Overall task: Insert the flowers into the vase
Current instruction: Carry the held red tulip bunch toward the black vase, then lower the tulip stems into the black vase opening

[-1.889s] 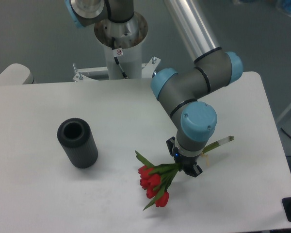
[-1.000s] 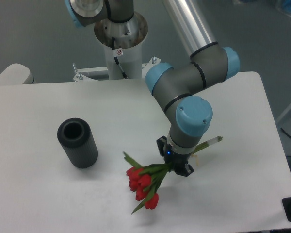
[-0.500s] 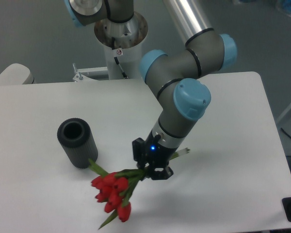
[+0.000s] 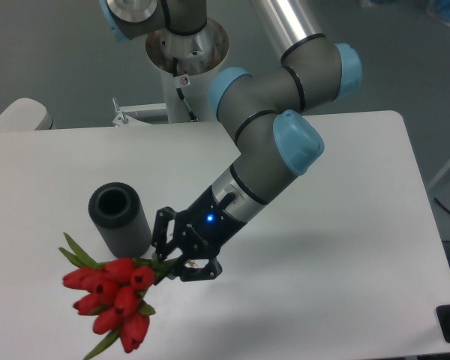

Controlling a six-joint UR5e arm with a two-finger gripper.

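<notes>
The vase [image 4: 120, 221] is a dark ribbed cylinder standing upright on the white table at the left, its round mouth open to the top. My gripper [image 4: 171, 259] is shut on the flowers [image 4: 111, 294], a bunch of red tulip buds with green leaves. It holds them by the stems, just right of the vase's base. The buds hang out to the lower left, in front of and below the vase, lifted off the table. The stem ends are hidden behind the gripper and wrist.
The white table [image 4: 345, 247] has rounded corners and ends close to the right and front of the picture. The arm's base column [image 4: 186, 67] stands behind the table's back edge. The arm's elbow [image 4: 285, 82] reaches over the table's middle.
The gripper has swung left across the table with the flowers, from the right-centre to beside the vase. The wrist has tilted, and the buds now point out to the lower left.
</notes>
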